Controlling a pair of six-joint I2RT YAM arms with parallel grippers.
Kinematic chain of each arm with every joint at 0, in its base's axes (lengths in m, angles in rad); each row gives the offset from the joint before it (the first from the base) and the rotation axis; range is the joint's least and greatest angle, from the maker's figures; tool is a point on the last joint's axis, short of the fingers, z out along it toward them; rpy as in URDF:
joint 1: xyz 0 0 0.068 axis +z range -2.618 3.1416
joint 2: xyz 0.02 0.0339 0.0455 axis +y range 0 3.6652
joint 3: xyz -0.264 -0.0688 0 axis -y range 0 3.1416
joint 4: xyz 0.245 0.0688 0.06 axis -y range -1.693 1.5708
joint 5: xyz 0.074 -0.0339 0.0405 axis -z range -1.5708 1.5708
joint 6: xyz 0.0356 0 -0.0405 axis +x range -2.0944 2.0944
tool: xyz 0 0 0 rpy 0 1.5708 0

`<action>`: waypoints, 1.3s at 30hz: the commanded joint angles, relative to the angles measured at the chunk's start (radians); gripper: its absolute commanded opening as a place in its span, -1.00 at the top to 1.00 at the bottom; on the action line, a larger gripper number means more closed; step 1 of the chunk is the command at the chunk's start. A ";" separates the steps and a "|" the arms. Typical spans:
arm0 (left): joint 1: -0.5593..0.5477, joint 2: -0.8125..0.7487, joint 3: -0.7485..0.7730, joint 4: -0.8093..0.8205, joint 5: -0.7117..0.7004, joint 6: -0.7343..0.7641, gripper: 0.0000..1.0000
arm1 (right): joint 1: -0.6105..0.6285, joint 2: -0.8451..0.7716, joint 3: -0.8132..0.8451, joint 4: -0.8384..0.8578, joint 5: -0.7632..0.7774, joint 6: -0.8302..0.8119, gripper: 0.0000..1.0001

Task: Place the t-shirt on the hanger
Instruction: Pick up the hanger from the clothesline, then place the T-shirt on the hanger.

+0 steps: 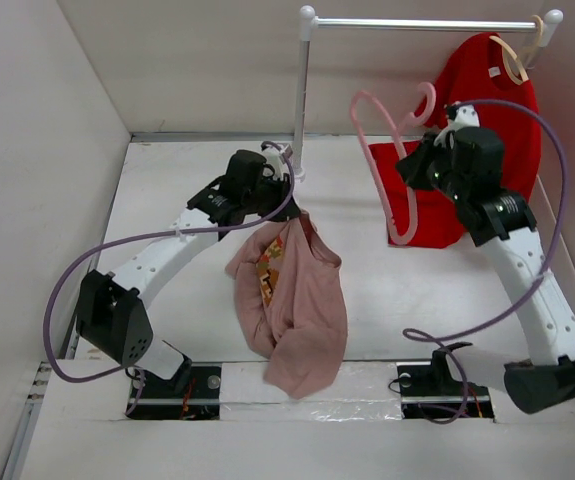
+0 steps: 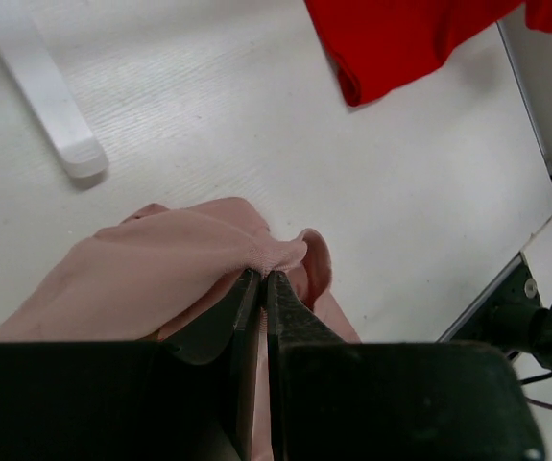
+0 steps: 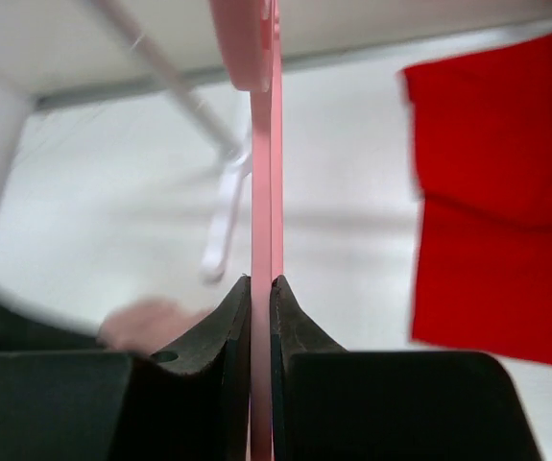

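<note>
Diffuse, even overhead light: the white desk (image 1: 407, 300) reads bright, with only faint, soft-edged shadows. The top view is sharp throughout. Right wrist view: rack pole (image 3: 175, 82) and red t-shirt (image 3: 501, 192) are blurred, and the hanger (image 3: 264, 144) is soft near the lens. Left wrist view: left gripper (image 2: 263, 274) is dark, nearly featureless.

Soft matt cloth t-shirt (image 1: 307, 300), smooth plastic hanger (image 1: 374, 170) (slightly glossy).

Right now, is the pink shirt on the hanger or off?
Off. The shirt is bunched in the left gripper; the hanger, bare, is pinched in the right gripper, apart from it.
</note>
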 commanded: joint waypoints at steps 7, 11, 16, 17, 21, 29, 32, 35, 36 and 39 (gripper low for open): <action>0.051 0.072 0.131 -0.012 -0.015 -0.006 1.00 | 0.167 -0.399 -0.246 -0.178 -0.260 0.129 1.00; 0.051 0.108 0.173 -0.041 -0.027 -0.005 1.00 | 0.206 -0.464 -0.227 -0.310 -0.269 0.130 1.00; 0.051 0.141 0.236 -0.074 -0.039 0.000 1.00 | 0.247 -0.494 -0.211 -0.401 -0.270 0.135 1.00; 0.051 0.144 0.240 -0.074 -0.045 0.000 1.00 | 0.256 -0.497 -0.211 -0.407 -0.263 0.137 1.00; 0.051 0.145 0.253 -0.081 -0.047 0.002 1.00 | 0.265 -0.494 -0.234 -0.400 -0.283 0.137 1.00; 0.051 0.121 0.259 -0.094 -0.044 0.006 1.00 | 0.318 -0.465 -0.292 -0.320 -0.294 0.137 1.00; 0.051 0.101 0.265 -0.089 -0.036 0.002 1.00 | 0.359 -0.442 -0.309 -0.297 -0.309 0.146 1.00; 0.051 0.090 0.299 -0.101 -0.016 0.005 1.00 | 0.393 -0.435 -0.337 -0.234 -0.260 0.170 1.00; 0.051 0.086 0.306 -0.106 -0.007 0.008 1.00 | 0.393 -0.430 -0.342 -0.214 -0.254 0.169 1.00; 0.051 0.067 0.346 -0.136 0.016 0.017 1.00 | 0.402 -0.383 -0.333 -0.139 -0.227 0.163 1.00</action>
